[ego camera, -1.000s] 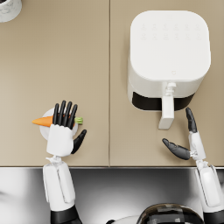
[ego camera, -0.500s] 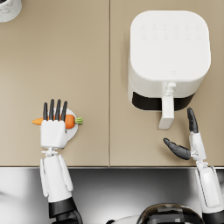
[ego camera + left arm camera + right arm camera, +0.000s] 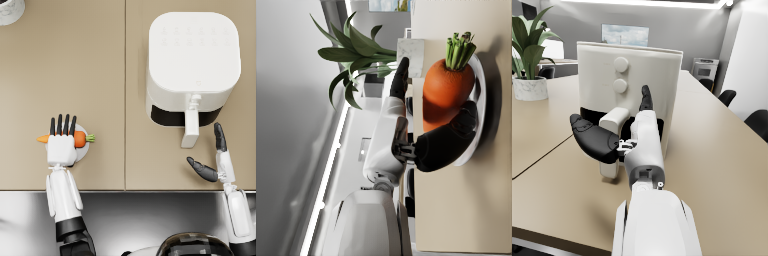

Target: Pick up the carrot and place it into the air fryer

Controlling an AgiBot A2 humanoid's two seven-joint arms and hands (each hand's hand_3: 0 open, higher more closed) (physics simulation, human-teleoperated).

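The left hand [image 3: 62, 149], having slid over the carrot [image 3: 80, 139], is curling its thumb against it on the plate [image 3: 85, 150], beginning the grasp, while the right hand [image 3: 216, 162] is waiting open near the fryer [image 3: 192, 65] handle [image 3: 190, 129].

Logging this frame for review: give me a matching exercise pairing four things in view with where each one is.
Things:
1. carrot
2. left hand
3. right hand
4. air fryer

Places:
A. beside the fryer's handle, holding nothing
B. over the carrot
C. on a small white plate
D. on the table's right half, drawer closed

Pairs: 1-C, 2-B, 3-A, 4-D
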